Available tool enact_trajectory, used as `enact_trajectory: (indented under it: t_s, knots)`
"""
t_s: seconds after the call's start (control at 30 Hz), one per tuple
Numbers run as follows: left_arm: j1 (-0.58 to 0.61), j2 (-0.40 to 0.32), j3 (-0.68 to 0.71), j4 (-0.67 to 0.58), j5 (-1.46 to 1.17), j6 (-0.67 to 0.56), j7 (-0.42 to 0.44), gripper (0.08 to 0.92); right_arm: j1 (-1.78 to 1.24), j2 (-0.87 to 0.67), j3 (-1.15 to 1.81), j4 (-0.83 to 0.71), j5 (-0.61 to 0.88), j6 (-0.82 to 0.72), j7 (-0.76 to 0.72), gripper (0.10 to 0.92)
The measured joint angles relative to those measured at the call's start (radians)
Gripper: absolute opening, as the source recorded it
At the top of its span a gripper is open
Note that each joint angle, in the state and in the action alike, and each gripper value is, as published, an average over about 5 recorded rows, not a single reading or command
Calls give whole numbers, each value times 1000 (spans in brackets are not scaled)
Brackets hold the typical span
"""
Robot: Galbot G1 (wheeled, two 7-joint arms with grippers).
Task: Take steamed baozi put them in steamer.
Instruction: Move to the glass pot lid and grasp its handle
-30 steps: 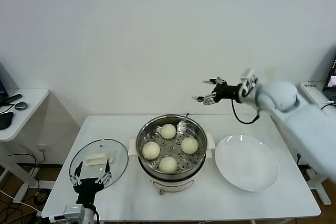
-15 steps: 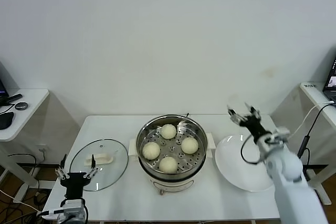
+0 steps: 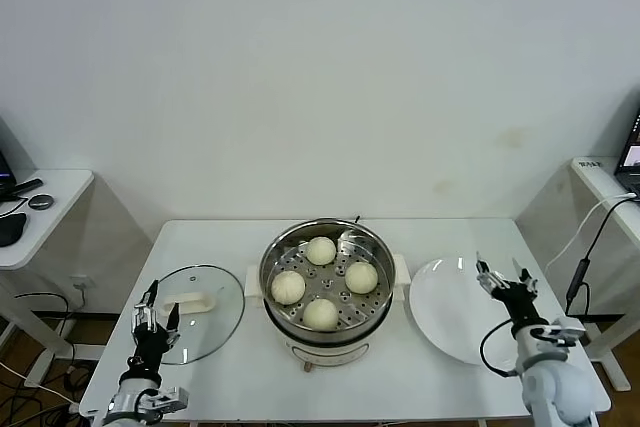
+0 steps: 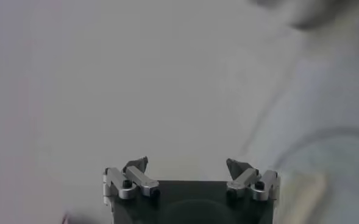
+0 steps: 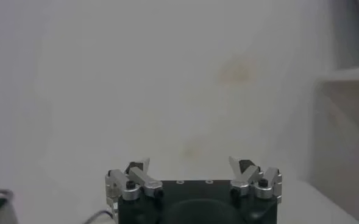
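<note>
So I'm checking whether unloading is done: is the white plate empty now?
Empty. The white plate shows only bare surface in the head view, and all four baozi sit on the perforated tray inside the steamer.

We see cream-white baozi (image 3: pixel 321 250) on the shiny steel steamer's (image 3: pixel 275 252) perforated tray, beside a white plate (image 3: pixel 470 322).

A bare test room or lab rather than a home kitchen: a plain white wall (image 3: pixel 320 67), a white desk (image 3: pixel 250 237) carrying cookware, a side table (image 3: pixel 45 202) at the left with small gadgets, cables (image 3: pixel 590 237) trailing at the right, and a screen edge (image 3: pixel 632 152).
</note>
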Motion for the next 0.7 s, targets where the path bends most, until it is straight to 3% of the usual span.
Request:
enact_trajectory:
  t_s: [0.7]
  knots:
    - [-91,21,85,184,268,107,-24,823,-64,72,50,-2,-49,31,25,823]
